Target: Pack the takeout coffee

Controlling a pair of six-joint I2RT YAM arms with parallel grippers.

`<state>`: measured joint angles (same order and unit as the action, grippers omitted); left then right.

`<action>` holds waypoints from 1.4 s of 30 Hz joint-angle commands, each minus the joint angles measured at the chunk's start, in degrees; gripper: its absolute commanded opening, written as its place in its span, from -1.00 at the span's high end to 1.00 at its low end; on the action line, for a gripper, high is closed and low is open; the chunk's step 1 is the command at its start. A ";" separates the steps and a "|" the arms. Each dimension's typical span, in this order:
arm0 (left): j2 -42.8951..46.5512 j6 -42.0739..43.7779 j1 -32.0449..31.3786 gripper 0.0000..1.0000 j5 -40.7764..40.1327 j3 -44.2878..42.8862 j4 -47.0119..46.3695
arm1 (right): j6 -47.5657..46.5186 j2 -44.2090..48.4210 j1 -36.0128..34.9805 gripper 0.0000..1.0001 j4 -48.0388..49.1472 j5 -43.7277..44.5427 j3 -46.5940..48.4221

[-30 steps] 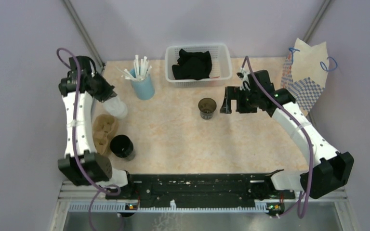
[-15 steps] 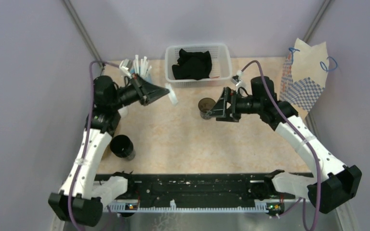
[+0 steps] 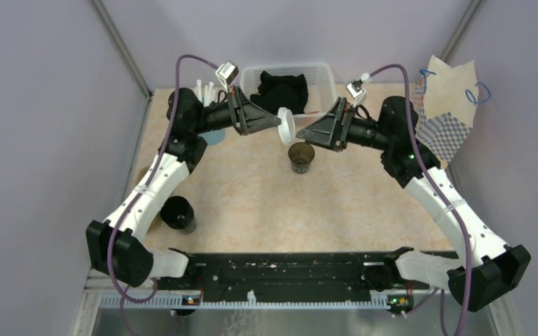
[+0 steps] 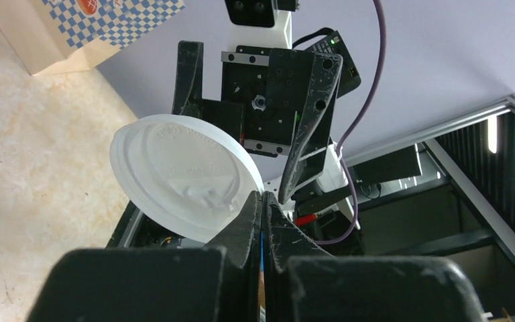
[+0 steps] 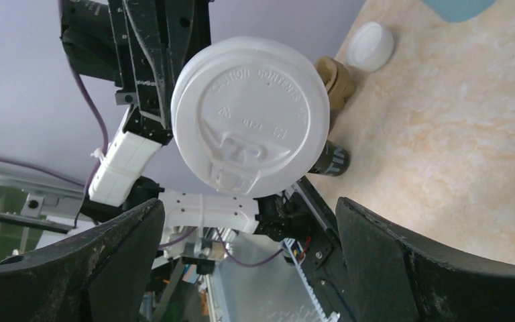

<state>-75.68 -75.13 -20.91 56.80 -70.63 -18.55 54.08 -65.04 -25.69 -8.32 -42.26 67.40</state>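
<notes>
The takeout coffee is a small lidless cup (image 3: 301, 157) with dark liquid, standing mid-table. Above and just left of it my left gripper (image 3: 279, 124) is shut on the rim of a white lid (image 3: 286, 126), held on edge in the air. In the left wrist view the fingers (image 4: 263, 201) pinch the edge of the lid (image 4: 184, 174). My right gripper (image 3: 308, 133) faces it from the right, wide open and empty; through its camera the lid (image 5: 249, 114) hangs ahead of the open gripper (image 5: 248, 204). The brown pulp carrier (image 5: 335, 77) lies at the table's left.
A black cup (image 3: 177, 213) with pale lettering stands near the left front. A white basket (image 3: 322, 73) of black cloth sits at the back, straws (image 3: 203, 91) to its left, a checked paper bag (image 3: 448, 101) at the right wall. Another white lid (image 5: 370, 47) rests beside the carrier.
My left arm swung from the left side to the centre, carrying the white lid up over the cup. The right gripper rose from beside the cup and turned to face the lid.
</notes>
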 commanded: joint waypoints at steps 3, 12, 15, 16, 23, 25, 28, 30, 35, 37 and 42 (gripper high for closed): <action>-1.49 0.69 -0.84 1.00 2.47 -2.67 -3.25 | -1.99 -1.26 0.06 -0.97 0.35 2.56 3.89; -2.96 1.04 -2.68 1.00 2.36 -2.24 -3.38 | -2.41 -3.97 -0.03 -0.97 0.35 1.71 4.96; -3.15 1.11 -2.99 1.00 2.53 -2.22 -3.66 | -2.21 -4.14 -0.05 -0.97 0.60 1.24 4.14; -3.18 1.13 -3.08 1.00 2.53 -2.23 -3.62 | -1.91 -3.97 -0.04 -0.97 1.03 1.09 3.65; -2.71 1.32 -3.39 1.00 2.62 -2.03 -3.15 | 0.67 -3.26 -0.05 -0.87 5.20 0.24 0.85; -2.60 1.48 -3.50 1.00 2.58 -1.87 -2.84 | 0.67 -3.51 0.01 -0.85 5.23 -0.27 1.19; -2.50 1.48 -3.59 1.00 2.46 -1.78 -2.81 | 0.90 -3.69 -0.03 -0.85 5.54 -0.43 1.16; -2.57 1.56 -3.77 1.00 2.44 -1.76 -2.78 | 1.11 -3.85 0.00 -0.84 5.89 -0.53 1.08; -2.52 1.63 -3.87 1.00 2.66 -1.80 -2.74 | 1.59 -3.91 -0.06 -0.77 6.59 -0.76 0.57; -2.56 1.70 -3.85 1.00 2.71 -1.71 -2.60 | 1.72 -3.87 0.01 -0.72 6.77 -0.82 0.44; -2.57 1.97 -3.84 1.00 2.72 -1.74 -2.11 | 1.79 -3.82 -0.06 -0.67 6.81 -0.74 0.30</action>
<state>-78.94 -74.81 -24.47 58.96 -71.31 -18.83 55.61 -69.45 -25.69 -4.86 -42.15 67.85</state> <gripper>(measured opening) 0.005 0.847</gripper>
